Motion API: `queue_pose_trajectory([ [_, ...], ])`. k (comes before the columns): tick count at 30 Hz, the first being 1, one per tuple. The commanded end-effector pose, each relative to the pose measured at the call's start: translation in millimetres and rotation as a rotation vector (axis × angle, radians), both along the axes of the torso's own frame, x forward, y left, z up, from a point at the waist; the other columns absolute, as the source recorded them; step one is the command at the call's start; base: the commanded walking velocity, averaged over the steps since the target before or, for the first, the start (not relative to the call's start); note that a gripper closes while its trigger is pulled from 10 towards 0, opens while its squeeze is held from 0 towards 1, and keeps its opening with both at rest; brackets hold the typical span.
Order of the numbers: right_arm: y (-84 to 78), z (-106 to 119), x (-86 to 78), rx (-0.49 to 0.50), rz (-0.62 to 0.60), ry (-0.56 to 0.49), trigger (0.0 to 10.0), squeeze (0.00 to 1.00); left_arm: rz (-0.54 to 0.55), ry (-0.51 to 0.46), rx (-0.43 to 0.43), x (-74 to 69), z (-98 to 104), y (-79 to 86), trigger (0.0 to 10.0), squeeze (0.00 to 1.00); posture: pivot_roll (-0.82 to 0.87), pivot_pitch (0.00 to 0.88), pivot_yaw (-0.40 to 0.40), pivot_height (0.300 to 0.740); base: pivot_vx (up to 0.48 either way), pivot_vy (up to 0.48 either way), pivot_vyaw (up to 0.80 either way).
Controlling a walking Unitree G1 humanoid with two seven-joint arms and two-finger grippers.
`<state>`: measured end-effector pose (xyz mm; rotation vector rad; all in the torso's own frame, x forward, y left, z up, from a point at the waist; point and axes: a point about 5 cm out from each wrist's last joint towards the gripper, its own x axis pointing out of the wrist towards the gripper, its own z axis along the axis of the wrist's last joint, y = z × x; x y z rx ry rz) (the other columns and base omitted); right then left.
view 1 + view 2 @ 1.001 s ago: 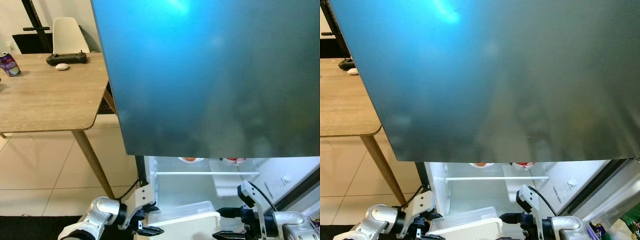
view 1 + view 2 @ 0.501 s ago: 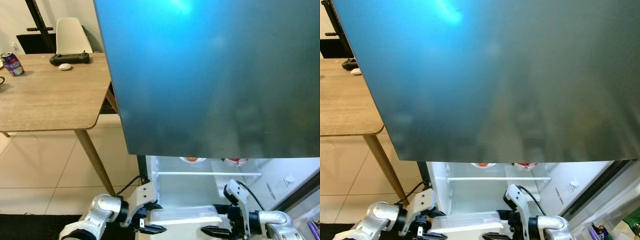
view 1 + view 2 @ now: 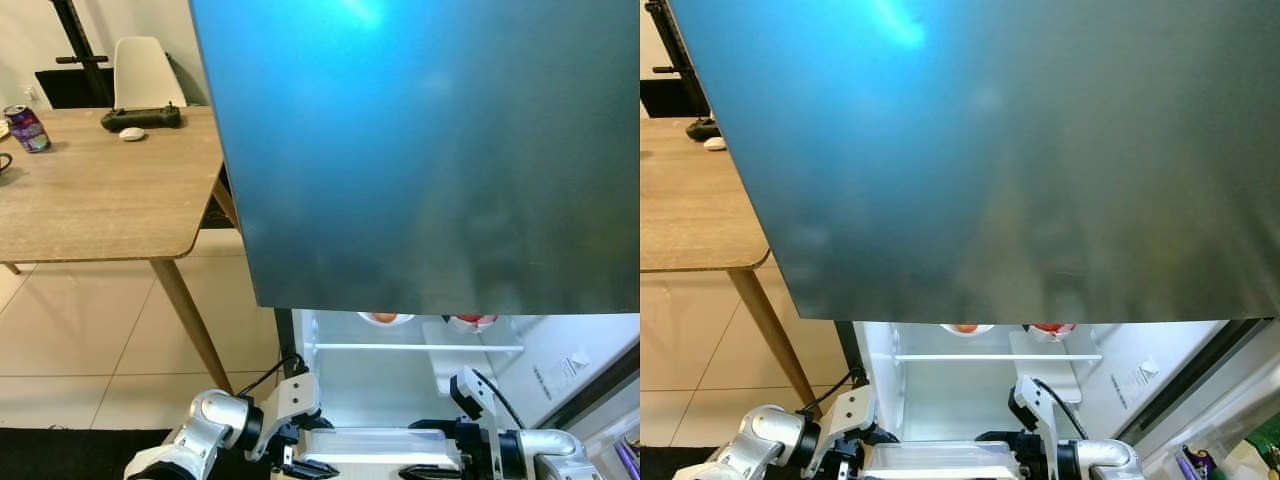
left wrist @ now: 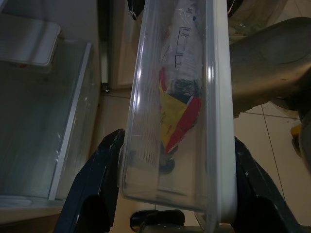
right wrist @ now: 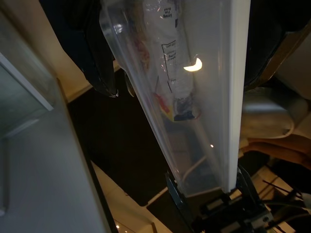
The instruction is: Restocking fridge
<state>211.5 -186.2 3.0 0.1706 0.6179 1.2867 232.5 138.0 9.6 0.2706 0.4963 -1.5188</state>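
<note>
**One clear box held by two end effectors at the open fridge**

On the far left, a wooden surface (image 3: 90, 200) carries one purple can (image 3: 24, 128), one black controller (image 3: 141, 118) and one small white object (image 3: 131, 133); one white chair (image 3: 143, 71) stands behind it. The left end effector (image 3: 298, 458) clamps the left end of one clear plastic container (image 3: 380, 447), fingers (image 4: 99, 170) closed onto its sides. The container, with a printed packet inside, sits low in front of the fridge's lit interior (image 3: 370, 385), below one white shelf rail (image 3: 415, 347). The right end effector (image 3: 432, 462) grips its right end. The large blue-grey fridge door (image 3: 430, 150) looms above.
</note>
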Motion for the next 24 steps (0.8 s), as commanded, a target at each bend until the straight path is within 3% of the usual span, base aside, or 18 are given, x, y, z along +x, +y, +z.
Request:
queue_pose_trajectory([
  [1, 0.6, -3.5, -8.1, 0.039, 0.026, 0.043, 10.0, 0.00, 0.046, -0.026, -0.036, 5.2, 5.7, -0.1, 10.0, 0.00, -0.04, 0.000, -0.002, 0.740, 0.000, 0.000, 0.00],
  [4, -16.3, -6.7, -12.1, 0.029, -0.042, 0.090, 10.0, 0.00, 0.074, -0.034, -0.039, 8.1, 7.9, 4.4, 10.0, 0.00, -0.04, 0.000, -0.005, 0.740, 0.000, 0.000, 0.00],
  [10, -26.8, -13.1, -20.0, 0.007, -0.084, 0.139, 10.0, 0.00, 0.097, -0.043, -0.050, 11.4, 11.0, 7.3, 10.0, 0.00, -0.04, 0.000, -0.007, 0.740, 0.000, 0.000, 0.00],
  [24, -25.5, -14.1, -22.8, 0.107, -0.167, 0.160, 10.0, 0.00, 0.130, -0.059, -0.065, 17.0, 16.5, 10.8, 10.0, 0.00, -0.04, 0.000, -0.002, 0.740, 0.000, 0.000, 0.00],
])
